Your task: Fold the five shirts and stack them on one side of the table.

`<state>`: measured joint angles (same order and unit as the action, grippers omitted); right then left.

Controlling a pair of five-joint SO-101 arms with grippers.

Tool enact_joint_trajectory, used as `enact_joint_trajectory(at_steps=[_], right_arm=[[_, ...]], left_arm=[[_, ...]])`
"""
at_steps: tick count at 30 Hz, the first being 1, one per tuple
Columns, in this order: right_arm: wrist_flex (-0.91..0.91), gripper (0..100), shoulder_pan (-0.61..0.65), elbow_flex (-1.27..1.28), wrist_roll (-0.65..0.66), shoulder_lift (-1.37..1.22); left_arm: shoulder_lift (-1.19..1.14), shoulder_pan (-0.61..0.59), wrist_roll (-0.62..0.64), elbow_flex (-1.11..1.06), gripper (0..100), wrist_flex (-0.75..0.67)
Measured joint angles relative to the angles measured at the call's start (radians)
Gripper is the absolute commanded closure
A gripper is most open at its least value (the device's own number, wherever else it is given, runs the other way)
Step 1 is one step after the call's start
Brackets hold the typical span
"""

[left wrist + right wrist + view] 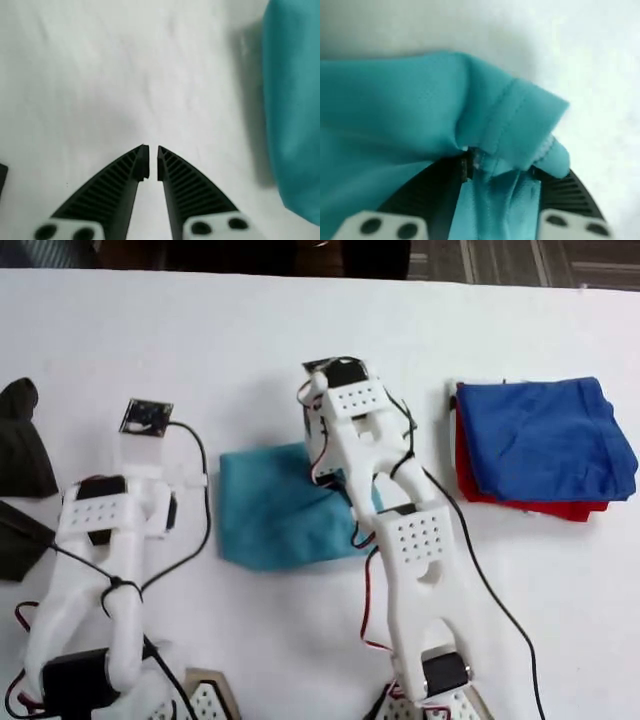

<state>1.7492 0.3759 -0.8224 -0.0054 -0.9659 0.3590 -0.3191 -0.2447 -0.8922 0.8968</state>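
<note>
Under our two arms the white desk (150, 320) is stretching wide. We are working on the teal shirt (270, 510), which is lying in the middle of the desk. It is looking like a small, soft square, with one side a bit crooked. Our right tool (500, 170) is pinching a bunched-up hem of it, on the side toward the far edge. Our left tool (150, 162) is hanging over bare desk just beside the shirt, its two tips almost touching and holding nothing.

To do this step well, we are thinking we should be gripping all the layers together, not only the top one, so the fold is not falling open. Then we should be lifting gently and carrying it toward the right edge, where the blue shirt (545, 435) is lying on the red shirt (540, 508). Setting it down flat and lined up is going to matter. Dark shirts (25, 440) are waiting at the left edge.
</note>
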Motion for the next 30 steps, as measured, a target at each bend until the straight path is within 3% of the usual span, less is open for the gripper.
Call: enact_joint_trajectory(at_steps=[4,9,18,21,25,30], right_arm=[[0.000,77.7,-0.003,0.080,-0.055,0.078],[0.000,67.5,-0.003,0.130,-0.074,0.107],[0.000,67.4,0.040,0.132,-0.074,0.095],[0.000,73.8,0.055,0.117,-0.077,0.044],[0.000,98.1,0.057,0.107,-0.077,0.000],[0.000,97.8,0.044,0.089,-0.075,-0.002]], left_arm=[[0.000,0.000,0.000,-0.021,94,-0.037],[0.000,0.000,0.000,-0.021,94,-0.040],[0.000,0.000,0.000,-0.021,94,-0.040],[0.000,0.000,0.000,-0.021,94,-0.040],[0.000,0.000,0.000,-0.021,94,-0.040],[0.000,0.000,0.000,-0.021,94,-0.041]])
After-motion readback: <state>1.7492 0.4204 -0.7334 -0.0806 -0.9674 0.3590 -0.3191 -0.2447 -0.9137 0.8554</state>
